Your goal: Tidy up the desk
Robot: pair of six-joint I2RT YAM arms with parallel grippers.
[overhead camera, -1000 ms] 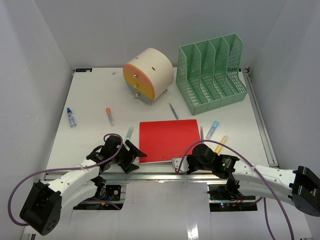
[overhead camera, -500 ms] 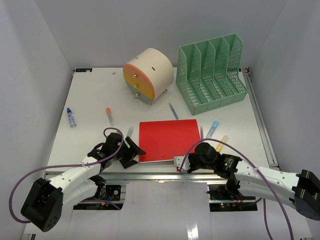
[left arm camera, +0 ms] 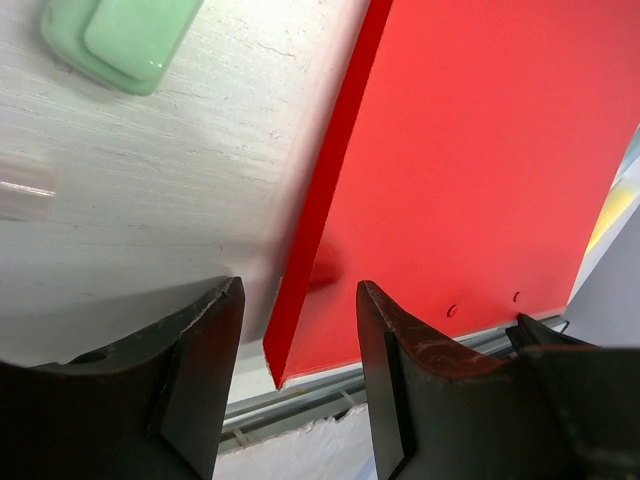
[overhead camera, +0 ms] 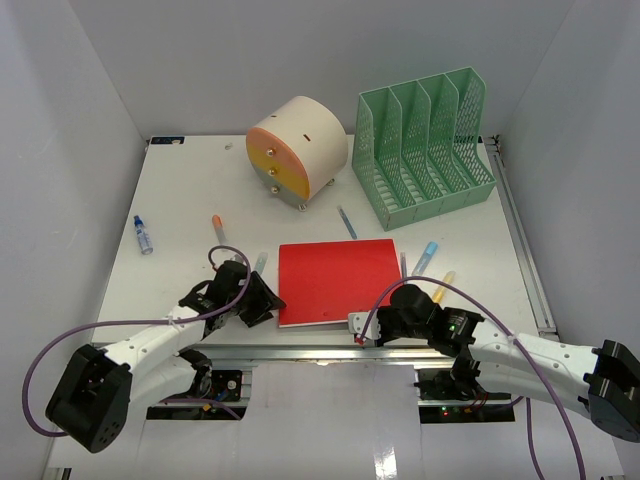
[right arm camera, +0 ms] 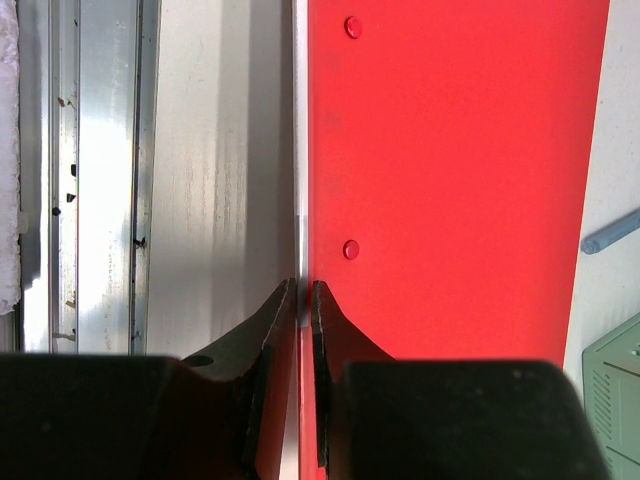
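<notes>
A red folder [overhead camera: 335,280] lies flat near the front of the white desk [overhead camera: 180,200]. My left gripper [overhead camera: 264,304] is open, and its jaws straddle the folder's near left corner [left arm camera: 290,330] without closing on it. In the left wrist view my left gripper [left arm camera: 298,300] has one finger on the desk side and one over the red cover. My right gripper [overhead camera: 362,328] is shut on the folder's near edge, right of centre. In the right wrist view its jaws [right arm camera: 304,290] pinch the thin edge of the red folder [right arm camera: 450,150].
A green file rack [overhead camera: 425,145] and a round drawer unit [overhead camera: 295,150] stand at the back. Loose on the desk are a small blue bottle [overhead camera: 144,235], an orange marker [overhead camera: 218,230], a green marker [overhead camera: 258,265], a blue pen [overhead camera: 347,222], a blue marker [overhead camera: 426,258] and a yellow marker [overhead camera: 443,285]. An aluminium rail [overhead camera: 300,352] runs along the front.
My left gripper has moved forward until its open jaws sit around the folder's near left corner. My right gripper has stayed shut on the folder's near edge.
</notes>
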